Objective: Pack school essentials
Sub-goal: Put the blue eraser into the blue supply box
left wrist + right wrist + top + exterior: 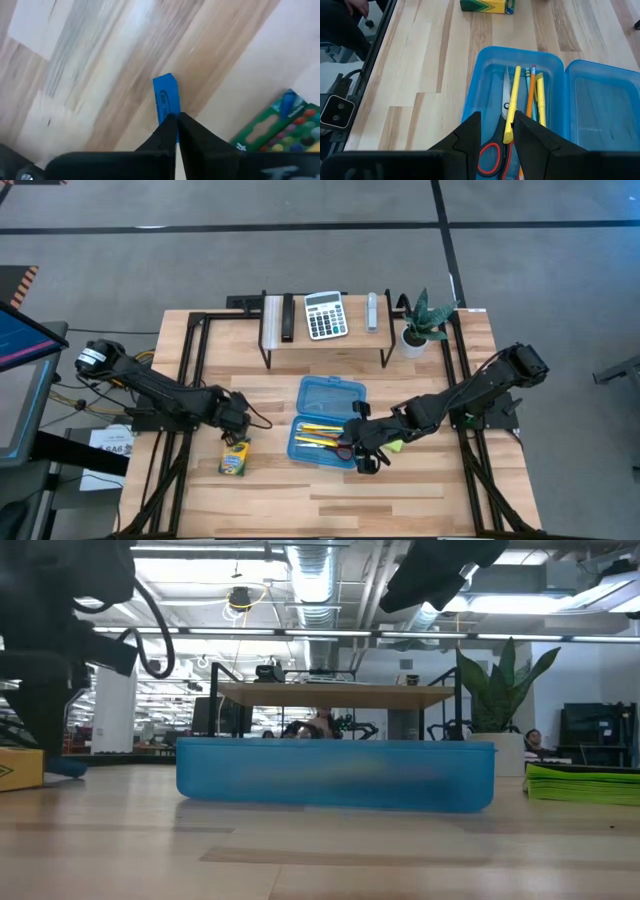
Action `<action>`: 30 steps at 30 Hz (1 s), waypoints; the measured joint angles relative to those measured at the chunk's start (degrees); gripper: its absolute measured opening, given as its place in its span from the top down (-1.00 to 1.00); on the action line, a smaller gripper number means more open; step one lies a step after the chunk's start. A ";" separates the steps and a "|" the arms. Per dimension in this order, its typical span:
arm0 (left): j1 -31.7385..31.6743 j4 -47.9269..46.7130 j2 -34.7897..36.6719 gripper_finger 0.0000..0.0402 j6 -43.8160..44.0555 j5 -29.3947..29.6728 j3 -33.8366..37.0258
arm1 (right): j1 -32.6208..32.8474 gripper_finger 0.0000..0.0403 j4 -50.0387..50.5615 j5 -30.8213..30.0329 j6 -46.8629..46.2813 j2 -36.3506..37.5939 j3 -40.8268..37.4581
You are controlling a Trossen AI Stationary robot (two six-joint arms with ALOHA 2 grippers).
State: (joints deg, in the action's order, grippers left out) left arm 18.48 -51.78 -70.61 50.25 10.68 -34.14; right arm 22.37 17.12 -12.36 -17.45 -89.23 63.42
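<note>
Bare wooden tabletop stretches along the near edge, with free boards also between the open blue pencil case and the crayon box. At the far edge a raised rack carries a calculator, with a potted plant beside it. The left end effector is shut and empty above a small blue eraser lying on the boards near the crayon box. The right end effector hangs over the case's tray, its fingers part open above a yellow pencil. Inside lie more yellow and orange pencils and red-handled scissors. A lime-green sticky-note pad rests right of the case.
</note>
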 joint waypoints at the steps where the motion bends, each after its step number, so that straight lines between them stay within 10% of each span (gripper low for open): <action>1: 0.00 -0.11 0.00 0.99 -0.27 0.08 -0.27 | 0.00 0.35 0.00 0.00 0.00 0.00 0.00; 17: 0.02 -0.28 0.09 0.95 -16.65 -0.94 -1.65 | 0.00 0.35 0.00 0.00 0.40 0.00 0.00; 30: -6.05 0.32 0.11 0.18 -17.97 -2.39 -1.71 | 0.00 0.35 -0.28 0.00 1.01 0.00 0.00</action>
State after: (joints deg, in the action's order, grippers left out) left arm 12.43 -51.45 -70.50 32.28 8.29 -35.86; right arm 22.37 16.85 -12.36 -16.45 -89.23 63.42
